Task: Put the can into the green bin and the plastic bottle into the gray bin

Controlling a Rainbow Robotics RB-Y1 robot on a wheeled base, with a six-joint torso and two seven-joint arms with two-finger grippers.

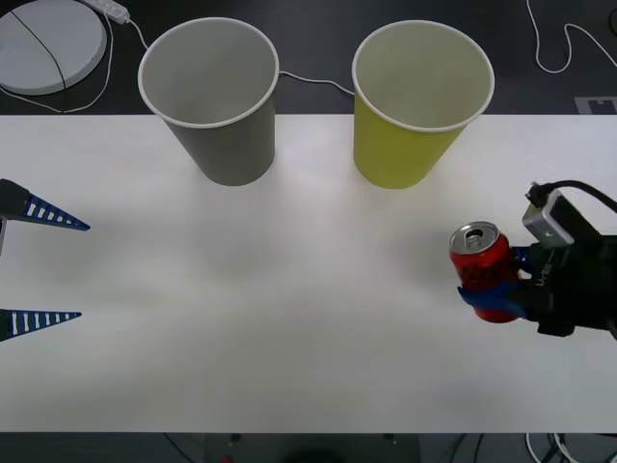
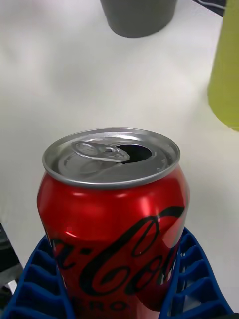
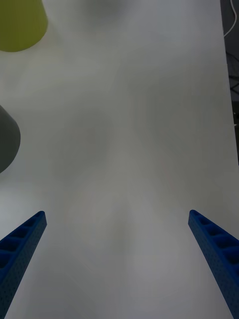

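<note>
Left gripper (image 1: 82, 271): fingers spread wide, idle at the table's left edge.
Gray bin (image 1: 209, 96): upright, nothing inside.
Green bin (image 1: 421, 101): upright, nothing inside.
Can (image 1: 481, 258): upright, opened, clamped in the right gripper (image 1: 494, 286), near the green bin.

Can (image 2: 114, 219) base hidden behind blue fingers (image 2: 40, 284); gray bin (image 2: 138, 17) and green bin (image 2: 226, 75) cropped by edges.
</note>
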